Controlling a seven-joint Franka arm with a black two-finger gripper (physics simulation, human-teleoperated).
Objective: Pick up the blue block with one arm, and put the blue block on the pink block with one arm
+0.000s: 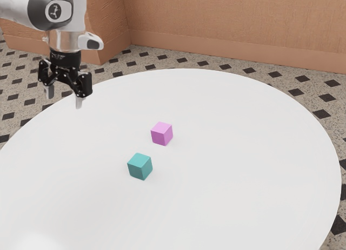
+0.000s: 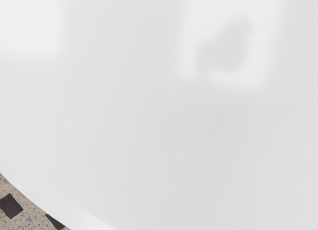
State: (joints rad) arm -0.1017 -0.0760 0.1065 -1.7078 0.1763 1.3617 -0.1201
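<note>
The blue block [image 1: 140, 166], more teal than blue, sat flat on the white round table [image 1: 243, 153], near its middle, with nothing touching it. The pink block [image 1: 161, 133] stood near it, a little farther back and toward the exterior view's right; the two were apart, with a strip of bare tabletop between them. The gripper [image 1: 64, 99] hung above the table's far rim at the exterior view's left, well apart from both blocks, pointing down. Its black fingers were spread wide and held nothing. In the wrist view, a faint grey shadow [image 2: 223, 51] lay on the white tabletop under the hand, and the table's curved edge crossed one corner. Beyond that edge showed the speckled floor [image 1: 162, 58] with its dark diamond tiles. A brown wall [image 1: 216, 18] closed the room behind the table.
</note>
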